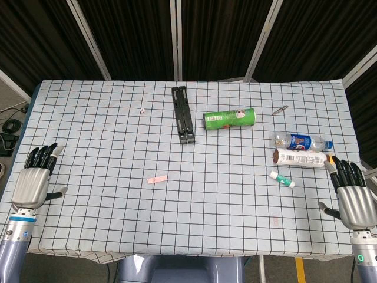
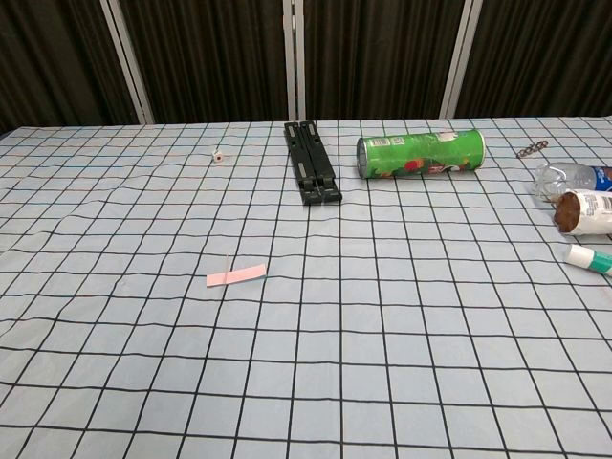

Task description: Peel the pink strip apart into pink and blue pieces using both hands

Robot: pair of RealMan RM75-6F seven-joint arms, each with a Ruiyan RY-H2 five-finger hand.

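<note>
The checked surface [image 1: 106,236] carries everything. At its near left corner the left hand [image 1: 34,184] hovers with fingers spread and holding nothing; at the near right corner the right hand [image 1: 356,199] hovers the same way, its fingers apart and empty. A black folded stand [image 1: 183,114] lies toward the far middle, with a green canister [image 1: 229,119] on its side just to its right. Further right lie a water bottle [image 1: 299,141], a white tube [image 1: 298,157] and a small glue stick [image 1: 281,178]. The pink strip [image 2: 235,275] lies flat near the centre, well apart from both hands.
</note>
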